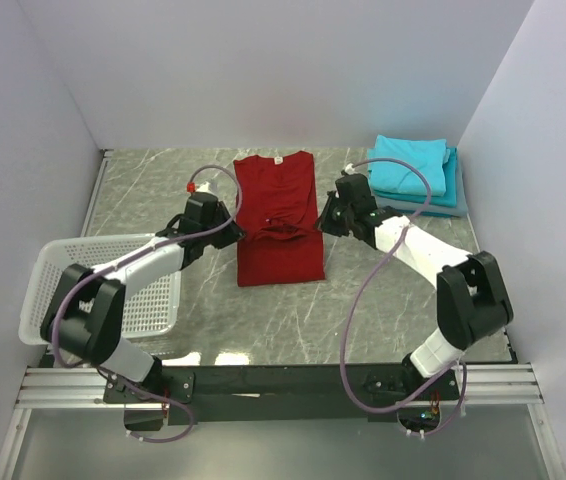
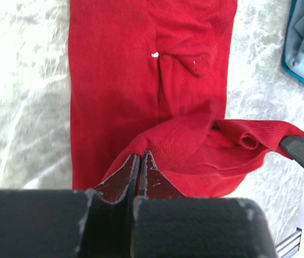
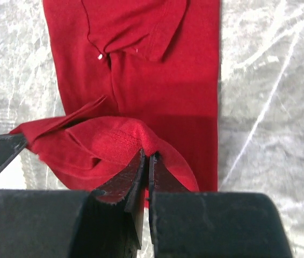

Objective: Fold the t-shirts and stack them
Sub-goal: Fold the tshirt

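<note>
The left gripper [image 2: 140, 161] is clenched on a raised edge of the red t-shirt [image 1: 278, 185], and the right gripper [image 3: 145, 158] pinches the same edge from the opposite side. Between them the cloth sags in a loose ridge.

The shirt lies lengthwise in the middle of the worktop [image 1: 383, 310], collar toward the far edge and sleeves turned in. The step in hand looks like the lengthwise halving fold. The stitched edge in the jaws seems to be the hem.

The next move calls for both arms to let go of the edge together. They should lower it square before letting go.

The white basket [image 1: 148, 305] sits at the near left edge and no shirt shows in it. The stack of folded t-shirts [image 1: 413, 165], turquoise on grey-blue, rests at the far right corner.
</note>
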`<act>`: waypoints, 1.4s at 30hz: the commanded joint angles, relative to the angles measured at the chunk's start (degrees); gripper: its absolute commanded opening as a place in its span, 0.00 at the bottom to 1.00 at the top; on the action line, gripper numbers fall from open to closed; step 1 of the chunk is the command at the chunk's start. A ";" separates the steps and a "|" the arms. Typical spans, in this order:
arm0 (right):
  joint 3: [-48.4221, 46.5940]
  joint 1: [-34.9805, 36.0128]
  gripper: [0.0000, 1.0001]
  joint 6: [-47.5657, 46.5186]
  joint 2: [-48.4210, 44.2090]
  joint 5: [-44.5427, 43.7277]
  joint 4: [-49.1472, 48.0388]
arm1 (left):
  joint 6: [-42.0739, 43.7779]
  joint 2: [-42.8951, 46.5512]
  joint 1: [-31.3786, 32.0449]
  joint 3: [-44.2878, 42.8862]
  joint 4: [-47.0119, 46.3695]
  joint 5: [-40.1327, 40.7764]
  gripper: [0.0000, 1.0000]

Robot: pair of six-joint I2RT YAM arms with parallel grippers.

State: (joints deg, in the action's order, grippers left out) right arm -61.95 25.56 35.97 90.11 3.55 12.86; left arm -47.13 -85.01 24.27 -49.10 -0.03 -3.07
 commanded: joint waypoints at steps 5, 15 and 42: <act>-7.03 -2.80 0.00 -2.13 6.83 6.02 -2.93 | 3.10 -7.88 -2.39 -6.97 -3.13 -4.31 0.00; -12.48 -5.70 0.03 -2.48 15.71 11.12 -3.55 | 3.01 -12.19 -3.97 -8.73 -3.66 -3.17 0.02; 17.82 -3.59 0.89 -2.66 -11.79 13.76 -6.88 | -0.67 12.15 -2.22 16.39 -4.00 -13.98 0.99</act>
State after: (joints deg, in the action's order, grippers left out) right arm -46.72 21.28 31.86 79.33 16.10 8.62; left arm -46.46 -75.46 21.02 -35.57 -2.07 -14.61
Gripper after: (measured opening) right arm 0.888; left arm 0.993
